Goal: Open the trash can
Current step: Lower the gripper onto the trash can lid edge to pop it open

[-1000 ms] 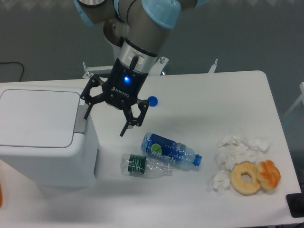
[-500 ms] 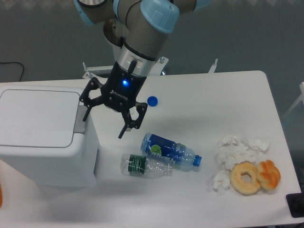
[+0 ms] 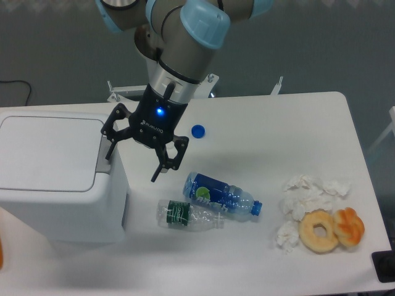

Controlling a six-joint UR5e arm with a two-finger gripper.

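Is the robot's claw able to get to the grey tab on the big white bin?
Probably yes. The open claw hangs right beside the grey push tab of the large white plastic trash can, one finger just above it, with nothing between them.

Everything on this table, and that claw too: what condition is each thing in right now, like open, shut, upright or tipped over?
trash can: lid shut, standing upright.
gripper: open, fingers spread, holding nothing, beside the can's right edge.
blue-label bottle: lying on its side, cap on.
green-label bottle: lying on its side, clear.
blue cap: loose on the table.
tissues: crumpled.
doughnut: whole, lying flat.
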